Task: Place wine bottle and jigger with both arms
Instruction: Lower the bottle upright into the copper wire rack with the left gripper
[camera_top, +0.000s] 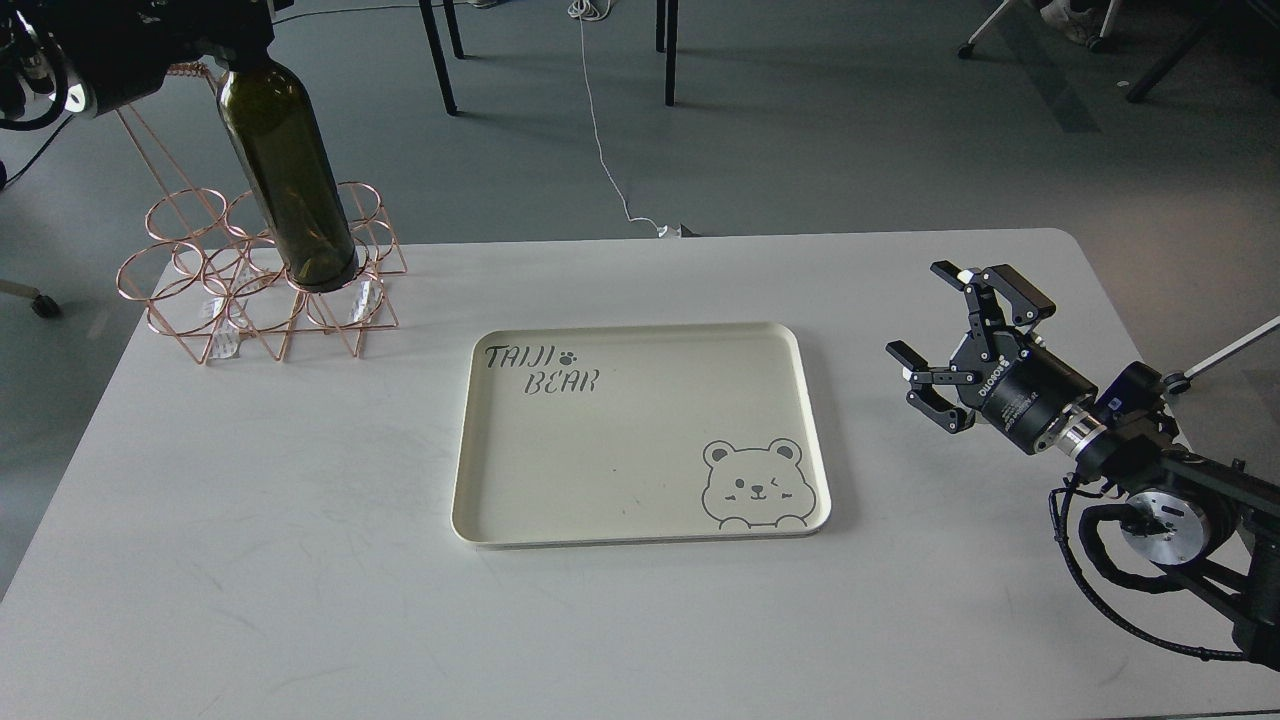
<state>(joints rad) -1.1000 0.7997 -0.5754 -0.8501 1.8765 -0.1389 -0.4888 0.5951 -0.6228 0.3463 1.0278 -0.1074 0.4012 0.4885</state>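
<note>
The wine bottle (285, 175) is dark olive-green and tilts with its base just above a ring of the copper wire rack (190, 300) at the table's back left. Its neck is hidden inside my left gripper (235, 55), which closes around the bottle's top at the upper left edge of the view. My right gripper (925, 315) is open and empty, hovering over the table to the right of the cream tray (640, 535). The jigger is out of view.
The cream tray, printed with "TAIJI BEAR" and a bear face, lies in the middle of the white table (300, 560) with nothing in it. Chair legs and a white cable (600, 130) are on the floor beyond the table's far edge.
</note>
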